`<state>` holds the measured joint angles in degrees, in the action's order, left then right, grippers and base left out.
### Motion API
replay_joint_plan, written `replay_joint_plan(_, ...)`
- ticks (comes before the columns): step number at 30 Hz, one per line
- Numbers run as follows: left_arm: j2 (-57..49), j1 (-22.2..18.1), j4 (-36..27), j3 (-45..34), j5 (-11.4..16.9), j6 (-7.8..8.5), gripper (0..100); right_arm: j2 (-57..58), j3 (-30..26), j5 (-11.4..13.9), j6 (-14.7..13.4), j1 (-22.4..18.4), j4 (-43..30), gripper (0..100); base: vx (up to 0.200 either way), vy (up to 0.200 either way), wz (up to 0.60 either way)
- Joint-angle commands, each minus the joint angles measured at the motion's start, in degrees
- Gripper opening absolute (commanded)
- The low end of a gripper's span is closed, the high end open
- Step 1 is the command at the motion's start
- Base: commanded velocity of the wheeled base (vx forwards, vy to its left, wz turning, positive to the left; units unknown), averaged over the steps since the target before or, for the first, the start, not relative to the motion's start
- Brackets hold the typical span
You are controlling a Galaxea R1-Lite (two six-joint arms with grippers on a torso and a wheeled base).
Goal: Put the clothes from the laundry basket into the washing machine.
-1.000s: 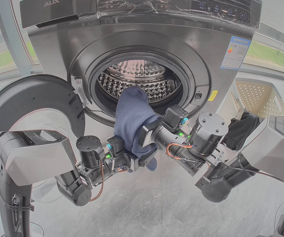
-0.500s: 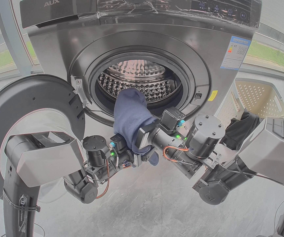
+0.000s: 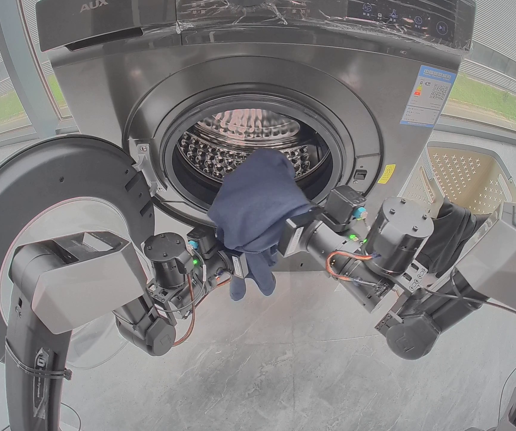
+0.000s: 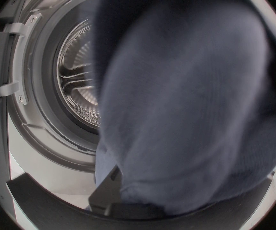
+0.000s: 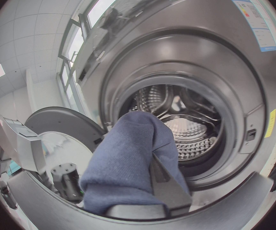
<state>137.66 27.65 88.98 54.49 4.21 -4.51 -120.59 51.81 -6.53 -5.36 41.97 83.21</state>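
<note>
Raised toward the washing machine [image 3: 341,91], the navy garment [image 3: 261,202] is now pinched by left fingers [image 4: 107,189] and right fingers [image 5: 166,182]

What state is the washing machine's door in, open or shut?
Open: the door hangs swung aside on the left, exposing the drum.

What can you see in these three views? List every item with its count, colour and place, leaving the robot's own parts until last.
washing machine: one, grey, front-loading, straight ahead.
door: one, dark grey, swung open on the machine's left.
drum: one, shiny steel, inside the opening.
navy garment: one, dark blue, at the opening's lower rim, an end hanging down.
laundry basket: one, beige, right of the machine.
black garment: one, at the basket's near edge.
label: one, blue and white, machine front, upper right.
left gripper: one, black, gripping the navy garment.
right gripper: one, black, gripping the navy garment.
</note>
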Motion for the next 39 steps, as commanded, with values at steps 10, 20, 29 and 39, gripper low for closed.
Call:
replay_joint_plan(10,-13.3,-0.1,-0.1,-6.8,-1.2,-4.45,0,-3.2,-5.3,-0.1,-1.5,-4.4,1.0,0,0.0,0.0,0.0)
replay_joint_plan(20,-19.4,0.3,-0.1,-11.8,-1.2,-6.04,0,-4.5,-5.1,0.6,-1.9,-2.0,1.9,100,0.0,0.0,0.0)
replay_joint_plan(29,-25.2,1.5,0.1,-18.7,-0.6,-6.83,0,1.8,-19.0,2.7,0.4,-0.7,2.1,100,0.0,0.0,0.0)
replay_joint_plan(39,-35.9,3.8,0.0,-30.1,1.3,-6.74,0,16.3,-38.7,6.2,2.6,4.0,1.8,100,0.0,0.0,0.0)
